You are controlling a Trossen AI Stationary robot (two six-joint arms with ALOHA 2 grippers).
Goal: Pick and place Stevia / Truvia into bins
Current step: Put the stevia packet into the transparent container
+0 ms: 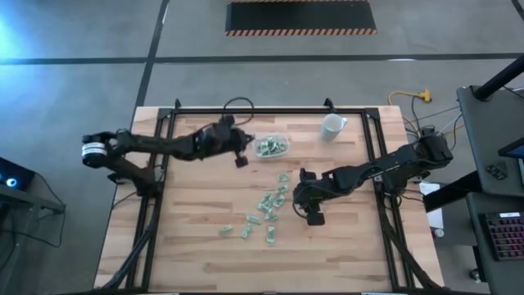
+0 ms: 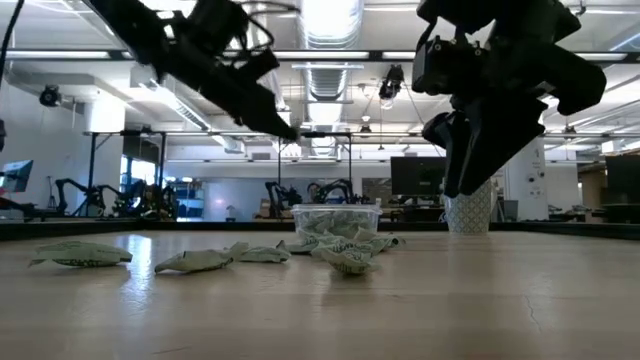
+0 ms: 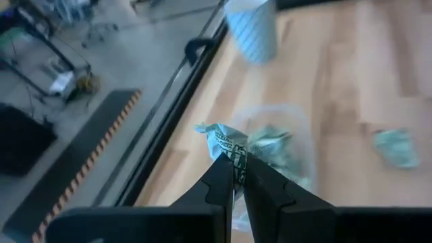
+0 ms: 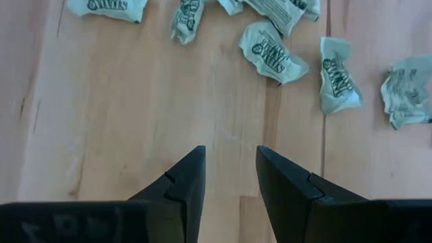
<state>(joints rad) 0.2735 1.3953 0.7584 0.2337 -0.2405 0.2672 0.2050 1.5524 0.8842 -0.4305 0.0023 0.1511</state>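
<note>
High view: the left gripper (image 1: 241, 161) hangs just left of the shallow clear plastic bin (image 1: 271, 147). Left wrist view: it pinches a crumpled green-and-white sweetener packet (image 3: 226, 143); the drop calls for centring. Right wrist view: the right gripper (image 4: 230, 177) is empty and spread near loose packets (image 4: 273, 52).

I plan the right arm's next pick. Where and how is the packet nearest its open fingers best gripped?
The right gripper is open above bare wood. The nearest packet lies flat but crumpled; probably come straight down and pinch across its narrow width at a raised crease.
</note>
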